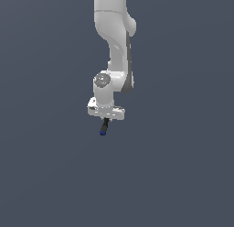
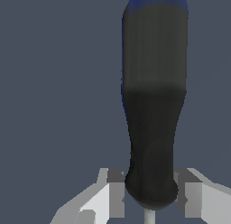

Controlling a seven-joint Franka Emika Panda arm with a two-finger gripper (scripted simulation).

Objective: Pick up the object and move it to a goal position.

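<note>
The gripper [image 1: 106, 117] is clamped on the black stick [image 1: 104, 127], which sticks out sideways from between the fingers [image 2: 116, 191], its long axis across the gripper, blue tip [image 1: 103, 132] outermost; no goal marker is visible

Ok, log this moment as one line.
gripper: shut on stick | stick: held crosswise in gripper, blue tip out to the front | surface contact: cannot tell | goal: not visible

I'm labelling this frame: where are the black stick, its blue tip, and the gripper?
black stick [image 2: 153, 128]: wrist view, mid-shaft.
blue tip [image 1: 103, 132]: exterior view, the stick's outer end.
gripper [image 2: 151, 198]: wrist view, between the fingertips, shut on the stick's base.
</note>
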